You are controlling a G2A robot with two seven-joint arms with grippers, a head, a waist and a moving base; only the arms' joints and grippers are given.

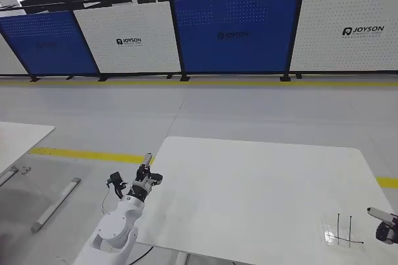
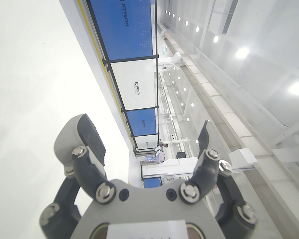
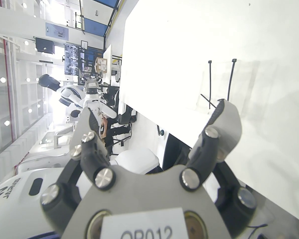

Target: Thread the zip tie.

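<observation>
Three thin black zip ties (image 1: pixel 350 226) lie on the white counter (image 1: pixel 252 192) toward its 5 o'clock corner, two side by side and a third across their ends. They rest on what looks like a clear plastic sheet (image 3: pixel 241 75), though I cannot be sure. My right pincer (image 3: pixel 155 108) hangs just beside them at the 4 o'clock edge, spread wide, holding nothing. My left pincer (image 2: pixel 144 121) sits well apart at the 9 o'clock edge, equally spread and empty.

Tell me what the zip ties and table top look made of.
Zip ties: thin black strips with small square heads, probably matt nylon plastic. Table: smooth plain white top with no grain, likely laminate or painted board; I can't tell which.
</observation>
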